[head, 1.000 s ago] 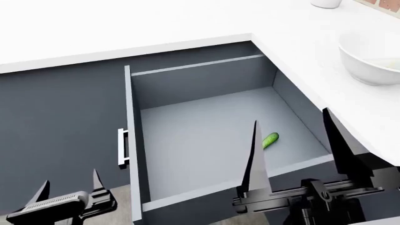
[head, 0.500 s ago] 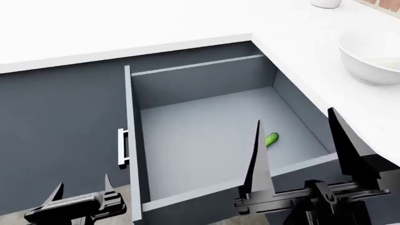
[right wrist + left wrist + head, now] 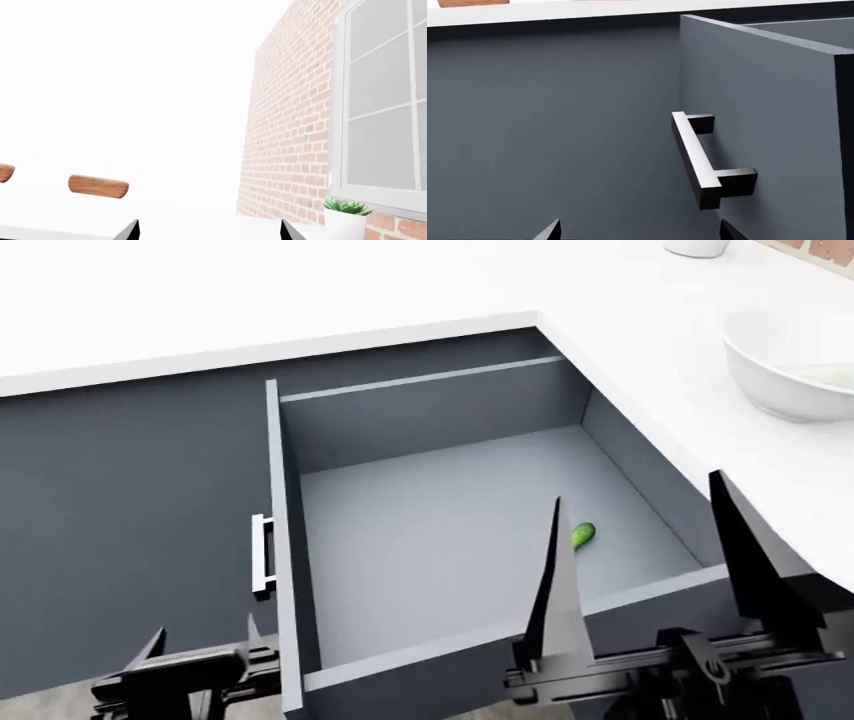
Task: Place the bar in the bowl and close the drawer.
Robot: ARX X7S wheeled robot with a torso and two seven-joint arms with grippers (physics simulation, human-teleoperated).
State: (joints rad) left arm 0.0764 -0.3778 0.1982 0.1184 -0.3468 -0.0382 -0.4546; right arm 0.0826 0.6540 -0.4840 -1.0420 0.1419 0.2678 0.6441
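Head view: the drawer (image 3: 441, 530) is sitting pulled fully out, so closing is not done. The bowl (image 3: 790, 365) is resting on the white counter (image 3: 267, 290) at about 2 o'clock from the drawer, well apart from it. A pale oblong shape is showing inside the bowl at its right edge; I'm judging that is the bar (image 3: 825, 373), so the placing step looks done, though it is too faint to be sure. A small green cucumber-like item (image 3: 582, 535) is lying on the drawer floor near the right wall. My right gripper (image 3: 641, 540) is hanging over the drawer's front right corner, fingers spread wide, holding nothing. My left gripper (image 3: 200, 638) is sitting low at 7 o'clock from the drawer, just beside the front panel and below the handle (image 3: 262, 556); fingers parted, nothing between them.

Left wrist view: I'm looking at the handle (image 3: 697, 157) close up on the drawer front (image 3: 760, 125), with my fingertips (image 3: 550, 230) apart and not touching it.

Right wrist view: only a brick wall (image 3: 293, 125), a window (image 3: 383, 95), a potted plant (image 3: 345, 215) and two wooden oblong pieces are showing; tips apart, nothing gripped.

Remaining, in my judgement: pushing the drawer front in with the left arm.
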